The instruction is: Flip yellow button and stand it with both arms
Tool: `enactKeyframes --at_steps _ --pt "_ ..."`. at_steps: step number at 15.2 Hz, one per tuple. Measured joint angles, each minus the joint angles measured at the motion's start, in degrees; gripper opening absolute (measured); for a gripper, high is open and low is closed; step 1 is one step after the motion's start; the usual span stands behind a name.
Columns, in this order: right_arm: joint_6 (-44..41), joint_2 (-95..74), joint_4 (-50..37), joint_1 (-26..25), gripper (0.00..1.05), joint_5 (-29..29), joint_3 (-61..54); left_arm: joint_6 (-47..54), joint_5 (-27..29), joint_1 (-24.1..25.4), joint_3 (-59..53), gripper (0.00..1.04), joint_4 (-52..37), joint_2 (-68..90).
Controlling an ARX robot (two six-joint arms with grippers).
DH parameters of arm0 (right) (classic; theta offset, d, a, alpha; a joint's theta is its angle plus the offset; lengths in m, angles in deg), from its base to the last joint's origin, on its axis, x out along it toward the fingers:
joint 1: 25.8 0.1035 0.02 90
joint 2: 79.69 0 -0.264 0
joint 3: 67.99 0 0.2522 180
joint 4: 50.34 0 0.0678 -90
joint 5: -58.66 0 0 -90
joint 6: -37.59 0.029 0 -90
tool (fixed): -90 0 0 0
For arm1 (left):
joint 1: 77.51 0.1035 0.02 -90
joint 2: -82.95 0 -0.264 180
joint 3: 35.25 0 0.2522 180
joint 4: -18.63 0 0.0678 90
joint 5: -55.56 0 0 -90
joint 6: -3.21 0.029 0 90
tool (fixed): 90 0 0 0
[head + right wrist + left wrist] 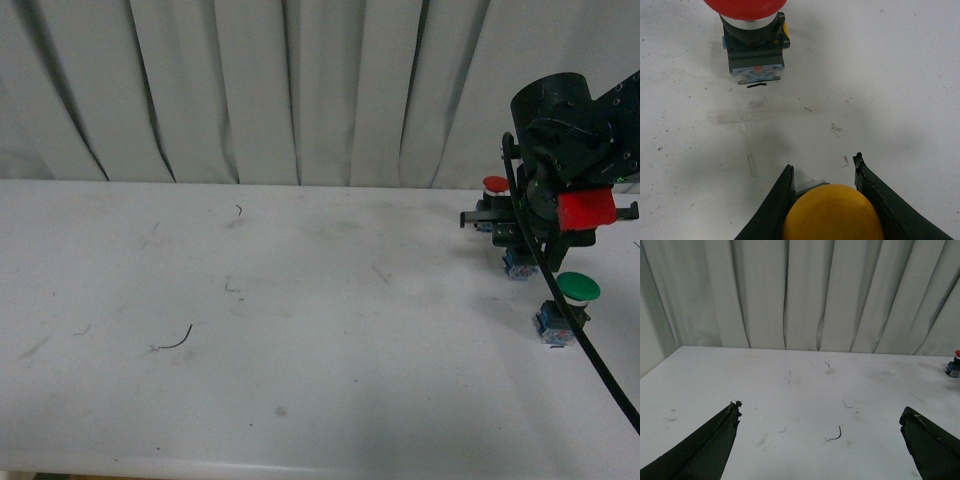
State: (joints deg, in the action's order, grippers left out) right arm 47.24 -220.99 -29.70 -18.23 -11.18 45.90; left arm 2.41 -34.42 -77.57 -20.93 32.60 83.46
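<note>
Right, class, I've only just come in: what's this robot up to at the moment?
The right gripper has its fingers on either side of the yellow button, opening to let it go. The red-capped switch and the green-capped switch sit untouched on the white table. The left gripper hangs open over bare table, holding nothing.

Right gripper (822, 172) is releasing the yellow button (832, 212) at table level; left gripper (820, 412) is hovering, jaws spread.

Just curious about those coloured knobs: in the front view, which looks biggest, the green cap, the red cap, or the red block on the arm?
Largest to smallest as they look:
1. red block on the right arm
2. green cap
3. red cap
The block sits nearer the camera and the red cap is farthest and partly hidden, so true sizes are unsure.
</note>
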Motion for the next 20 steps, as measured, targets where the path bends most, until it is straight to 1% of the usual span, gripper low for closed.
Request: enactKeyframes --at_steps 2,4,5,8,11,13,15,16,17,18,19,20 --pt "-0.02 0.00 0.02 -0.02 0.35 -0.04 0.09 0.00 0.00 0.00 0.00 0.98 0.00 0.00" --pt "0.07 0.00 0.07 -0.07 0.55 -0.13 0.11 0.00 0.00 0.00 0.00 0.98 0.00 0.00" --pt "0.17 0.00 0.04 -0.04 0.63 -0.24 0.11 0.00 0.00 0.00 0.00 0.98 0.00 0.00" --pt "0.17 0.00 0.04 -0.04 0.66 -0.39 0.13 0.00 0.00 0.00 0.00 0.98 0.00 0.00" --pt "0.90 0.04 -0.83 0.04 0.99 -1.22 0.13 0.00 0.00 0.00 0.00 0.98 0.00 0.00" --pt "1.14 1.64 -2.29 0.22 0.97 -1.92 -1.36 0.00 0.00 0.00 0.00 0.98 0.00 0.00" --pt "1.31 6.73 -6.32 0.26 0.98 -3.02 -5.35 0.00 0.00 0.00 0.00 0.98 0.00 0.00" --pt "1.29 11.50 -10.23 0.24 0.98 -3.76 -9.46 0.00 0.00 0.00 0.00 0.98 0.00 0.00" --pt "1.99 15.78 -12.46 0.07 0.98 -5.70 -13.46 0.00 0.02 0.00 0.00 0.98 0.00 0.00" --pt "3.80 21.97 -16.02 -0.15 0.98 -8.15 -19.89 0.00 0.00 0.00 0.00 0.98 0.00 0.00" --pt "5.60 30.29 -21.24 -0.15 0.98 -11.13 -28.87 0.00 0.00 0.00 0.00 0.98 0.00 0.00" --pt "7.41 38.69 -23.82 -0.20 0.98 -14.75 -36.65 0.00 0.00 0.00 0.00 0.98 0.00 0.00"
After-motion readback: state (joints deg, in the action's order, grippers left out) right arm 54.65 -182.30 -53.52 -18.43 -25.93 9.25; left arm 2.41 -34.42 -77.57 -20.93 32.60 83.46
